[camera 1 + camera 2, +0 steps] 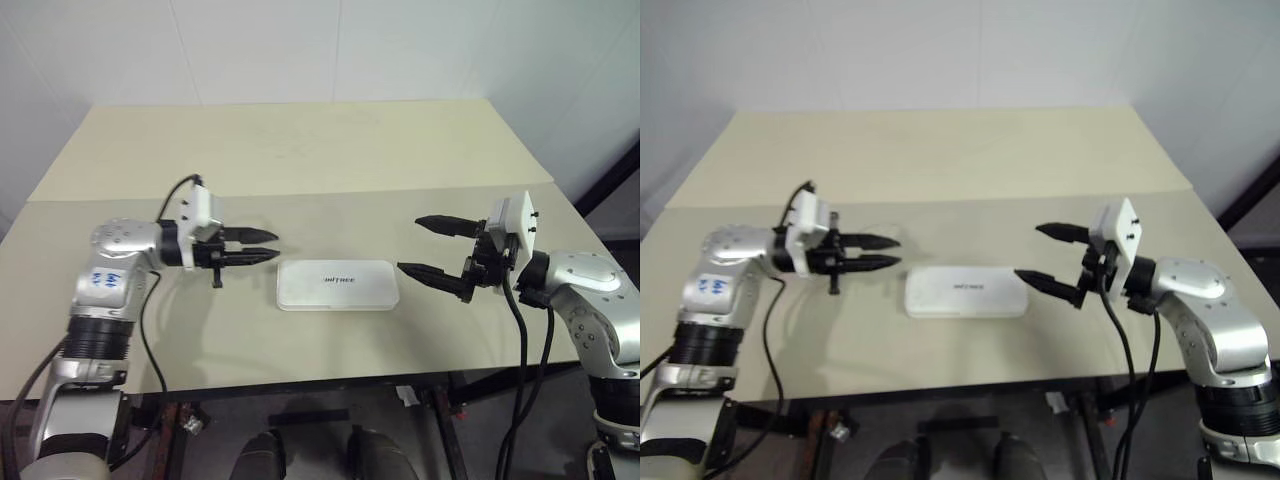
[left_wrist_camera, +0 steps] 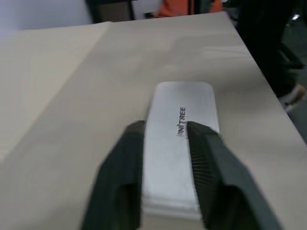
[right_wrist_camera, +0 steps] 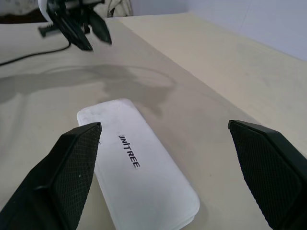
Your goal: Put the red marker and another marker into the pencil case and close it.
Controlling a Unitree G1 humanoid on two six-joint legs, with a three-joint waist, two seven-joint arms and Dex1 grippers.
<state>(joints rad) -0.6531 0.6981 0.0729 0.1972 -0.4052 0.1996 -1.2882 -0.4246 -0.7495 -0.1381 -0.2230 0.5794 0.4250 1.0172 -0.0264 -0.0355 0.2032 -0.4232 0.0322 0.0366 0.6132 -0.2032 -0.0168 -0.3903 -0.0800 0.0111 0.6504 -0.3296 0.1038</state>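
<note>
The pencil case (image 1: 337, 285), a flat white hard-shell rectangle with rounded corners and a smooth matte lid, lies closed on the pale beige worktop (image 1: 300, 150), near its front edge. Small dark lettering reading "UNITREE" is printed across the middle of the lid. A straight seam crosses the worktop behind the case. Left of the case, apart from it and above the surface, hangs the left pincer (image 1: 262, 246): two tapered black fingers with ribbed inner pads, standing slightly apart and empty, aimed toward the case. Right of the case hangs the right pincer (image 1: 422, 246), its ribbed black fingers spread wide and empty, one fingertip just beside the case's right end. Black cables trail from both wrists.
</note>
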